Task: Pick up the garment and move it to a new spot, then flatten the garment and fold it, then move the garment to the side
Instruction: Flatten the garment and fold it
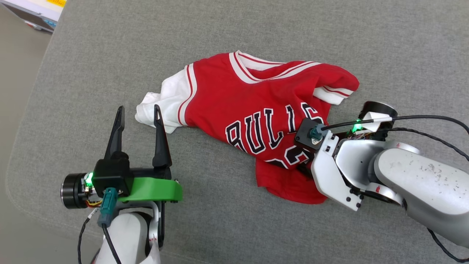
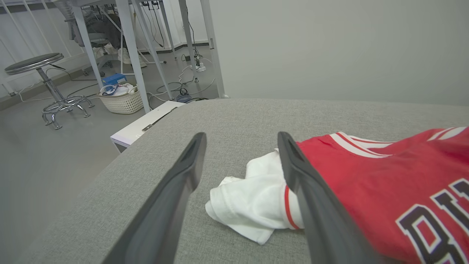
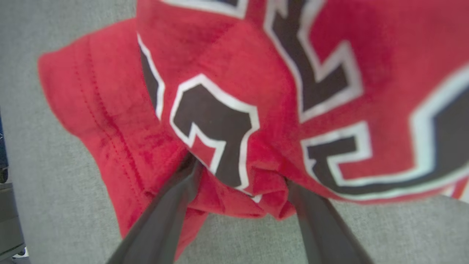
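Nearest us, the left gripper point(image 1: 139, 107) hovers over the grey woven surface point(image 1: 256, 29). Its two long, dark, tapered fingers point(image 2: 176, 190) are spread wide, with bare weave and the end of a white sleeve showing between them. Its right tip sits just beside the wadded white sleeve point(image 1: 161, 99); we cannot tell if it touches.

The right gripper point(image 3: 240, 172), on a pale, scuffed forearm, is down at the lower hem of the garment point(image 1: 234, 99). Its jaws also stand wide apart, with a soft bunch of red cloth between them and the tips lost under folds. The wrist view is blurred, but the fingers seem to straddle the cloth rather than pinch it.

The garment lies crumpled near the middle of the surface, front up. It has a red knit body, black block lettering edged in white, and a collar striped red and white. The hem is doubled over and shows rows of stitching. The white sleeve is bunched on our left, and the other is half tucked under a red fold on the right.

Past the surface's rounded corner we see a smooth grey floor point(image 2: 44, 161), a flat white box point(image 2: 143, 126), a pale lattice basket point(image 2: 122, 101), a round stool point(image 2: 34, 62) on a chrome stem, and slanting white metal legs point(image 2: 132, 47).
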### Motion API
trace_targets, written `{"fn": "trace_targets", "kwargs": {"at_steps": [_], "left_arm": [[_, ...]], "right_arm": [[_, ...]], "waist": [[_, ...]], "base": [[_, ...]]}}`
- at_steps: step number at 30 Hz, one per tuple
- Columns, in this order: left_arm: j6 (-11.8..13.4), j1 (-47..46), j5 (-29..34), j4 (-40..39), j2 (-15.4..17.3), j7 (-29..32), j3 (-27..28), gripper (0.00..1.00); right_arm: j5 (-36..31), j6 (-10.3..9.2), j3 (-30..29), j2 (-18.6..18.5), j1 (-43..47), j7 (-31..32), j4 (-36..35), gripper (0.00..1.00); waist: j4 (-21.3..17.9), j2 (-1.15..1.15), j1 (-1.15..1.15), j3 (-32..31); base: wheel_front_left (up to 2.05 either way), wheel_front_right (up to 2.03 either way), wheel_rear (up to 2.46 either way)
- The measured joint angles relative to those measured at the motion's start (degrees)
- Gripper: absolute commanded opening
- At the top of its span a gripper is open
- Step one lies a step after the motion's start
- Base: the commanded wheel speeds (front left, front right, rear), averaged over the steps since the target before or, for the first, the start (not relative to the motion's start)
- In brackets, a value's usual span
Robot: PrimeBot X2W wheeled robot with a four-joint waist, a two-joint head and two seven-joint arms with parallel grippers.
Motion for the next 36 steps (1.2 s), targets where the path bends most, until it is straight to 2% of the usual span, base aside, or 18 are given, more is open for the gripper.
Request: {"fn": "trace_targets", "kwargs": {"at_steps": [1,2,4,11,15,21,26,29,36], "left_arm": [[-0.03,-0.01,0.0,0.08,-0.02,0.0,0.13,1.0],[-0.05,0.0,0.02,0.19,-0.05,0.0,0.31,1.0],[-0.13,0.01,0.13,0.38,-0.08,0.0,0.58,1.0],[-0.65,0.37,1.29,0.76,-0.23,0.0,2.03,1.0],[-1.21,2.19,1.99,1.13,-0.25,0.0,2.71,1.0],[-1.88,4.41,2.01,1.8,-0.25,0.0,3.56,1.0],[-2.15,6.34,2.01,2.13,-0.27,0.0,3.68,1.0],[-2.15,7.41,2.01,2.15,-0.31,0.0,3.93,1.0],[-2.68,9.46,2.04,2.52,-0.32,0.0,4.66,1.0]], "right_arm": [[-0.03,0.0,-0.1,-0.03,0.01,-0.05,0.0,0.53],[-0.03,0.0,-0.1,-0.03,0.02,-0.62,0.09,0.0],[-0.03,0.0,0.05,-0.04,-0.07,-2.53,0.52,0.0],[2.55,0.11,1.48,-0.35,-1.57,-15.81,3.25,0.0],[4.69,0.1,-0.03,-2.87,-3.33,-20.71,3.21,0.0],[8.38,0.1,-4.77,-9.43,-1.88,-22.02,0.96,0.0],[11.58,0.1,-9.91,-15.52,6.02,-22.01,-1.79,0.0],[12.54,0.1,-13.19,-17.96,12.2,-22.4,-2.52,0.0],[13.76,0.1,-21.71,-19.08,27.87,-23.06,-2.93,0.0]], "waist": [[0.03,0.0,0.0,0.08],[-0.05,0.0,0.0,0.1],[-0.3,0.0,0.0,-0.05],[-2.12,0.0,0.0,-2.52],[-3.47,0.0,0.0,-4.92],[-5.59,0.0,0.0,-8.72],[-7.26,0.0,0.0,-11.61],[-8.15,0.0,0.0,-12.96],[-10.21,0.0,0.0,-15.37]], "base": [[0.0,0.0,0.0],[0.0,0.0,0.0],[0.0,0.0,0.0],[0.0,0.0,0.0],[0.0,0.0,0.0],[0.0,0.0,0.0],[0.0,0.0,0.0],[0.0,0.0,0.0],[0.0,0.0,0.0]]}}
